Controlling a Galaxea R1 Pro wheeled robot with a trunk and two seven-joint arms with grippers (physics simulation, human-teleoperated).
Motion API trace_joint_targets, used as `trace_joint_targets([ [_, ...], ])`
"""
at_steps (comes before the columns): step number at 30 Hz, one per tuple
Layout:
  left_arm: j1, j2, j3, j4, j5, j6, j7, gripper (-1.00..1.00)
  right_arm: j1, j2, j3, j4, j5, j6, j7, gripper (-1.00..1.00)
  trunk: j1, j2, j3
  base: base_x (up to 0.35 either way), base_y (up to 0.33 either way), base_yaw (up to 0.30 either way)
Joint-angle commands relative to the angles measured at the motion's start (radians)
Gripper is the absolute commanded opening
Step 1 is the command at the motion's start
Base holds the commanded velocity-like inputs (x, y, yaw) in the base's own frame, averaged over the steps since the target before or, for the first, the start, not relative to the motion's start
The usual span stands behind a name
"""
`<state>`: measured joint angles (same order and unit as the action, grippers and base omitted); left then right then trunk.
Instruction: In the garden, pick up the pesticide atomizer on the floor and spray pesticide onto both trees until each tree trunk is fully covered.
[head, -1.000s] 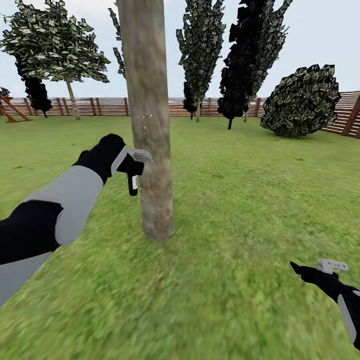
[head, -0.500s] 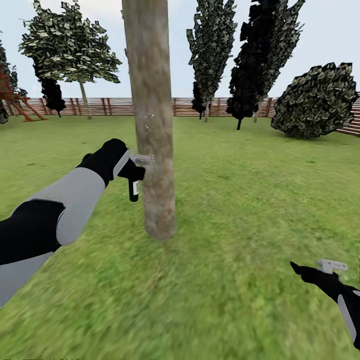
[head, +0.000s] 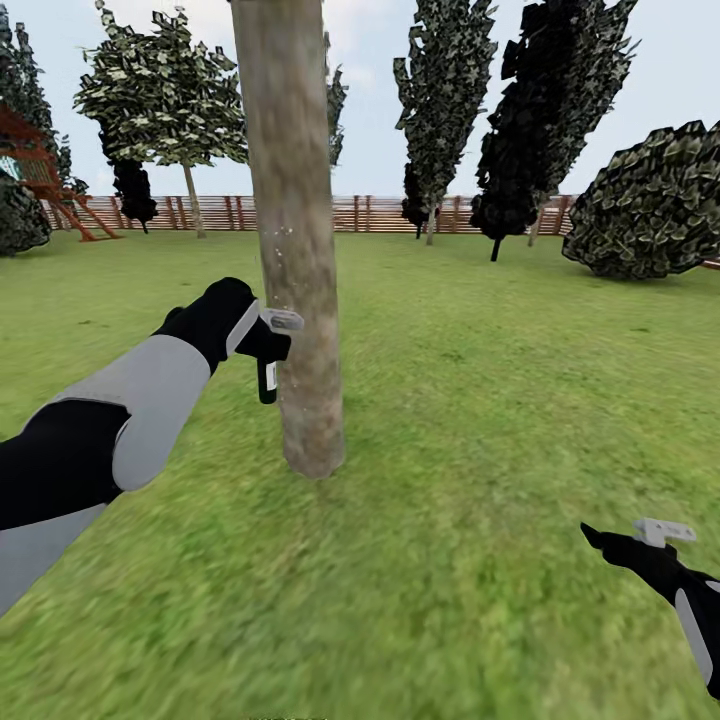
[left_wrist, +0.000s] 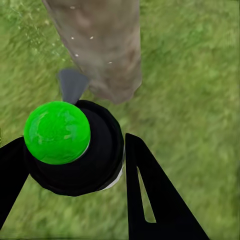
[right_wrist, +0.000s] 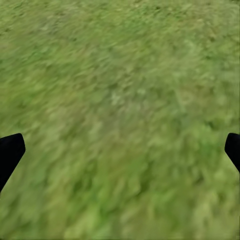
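A thick beige-grey tree trunk (head: 290, 230) rises from the grass floor (head: 480, 400) just ahead, with small white specks on its bark. My left gripper (head: 266, 345) is shut on the pesticide atomizer (head: 267, 378), a black bottle whose grey trigger head (head: 283, 320) points at the trunk and almost touches it. In the left wrist view the atomizer (left_wrist: 97, 160) sits between my black fingers (left_wrist: 150, 195) with a green ball on top, and the tree trunk (left_wrist: 100, 45) stands close beyond its grey nozzle. My right gripper (head: 625, 538) hangs low over the grass, open and holding nothing (right_wrist: 120, 150).
A brown slat fence (head: 380, 212) runs across the back of the lawn. Several darker trees (head: 540, 100) and a leafy one (head: 165, 95) stand before it. A round bush (head: 650, 205) is at the right and a red play frame (head: 50, 195) at the far left.
The whole view has swung, so the fence, far trees and bush sit further right. My left gripper still holds the atomizer at the trunk. The right arm has not moved.
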<state>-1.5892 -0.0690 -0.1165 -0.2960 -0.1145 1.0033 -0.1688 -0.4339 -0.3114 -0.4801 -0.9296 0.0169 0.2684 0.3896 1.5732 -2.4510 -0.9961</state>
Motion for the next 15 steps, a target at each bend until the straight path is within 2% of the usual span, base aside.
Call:
trace_joint_targets([
  [1, 0.0, 0.0, 0.0, 0.0, -0.001, 0.0, 0.0, -1.0, 0.0, 0.0, 0.0, 0.0, 0.0, 0.0, 0.0, 1.0, 0.0, 0.0, 0.0, 0.0, -0.298, 0.285],
  [6, 0.0, 0.0, 0.0, -0.001, -0.001, 0.0, 0.0, -1.0, 0.0, 0.0, 0.0, 0.0, 0.0, 0.0, 0.0, 1.0, 0.0, 0.0, 0.0, 0.0, -0.199, 0.255],
  [11, 0.0, 0.0, 0.001, -0.002, -0.001, 0.0, 0.0, -1.0, 0.0, 0.0, 0.0, 0.0, 0.0, 0.0, 0.0, 1.0, 0.0, 0.0, 0.0, 0.0, -0.032, 0.032],
  [15, 0.0, 0.001, 0.001, -0.002, -0.001, -0.001, 0.0, -1.0, 0.0, 0.0, 0.0, 0.0, 0.0, 0.0, 0.0, 1.0, 0.0, 0.0, 0.0, 0.001, -0.247, 0.002],
])
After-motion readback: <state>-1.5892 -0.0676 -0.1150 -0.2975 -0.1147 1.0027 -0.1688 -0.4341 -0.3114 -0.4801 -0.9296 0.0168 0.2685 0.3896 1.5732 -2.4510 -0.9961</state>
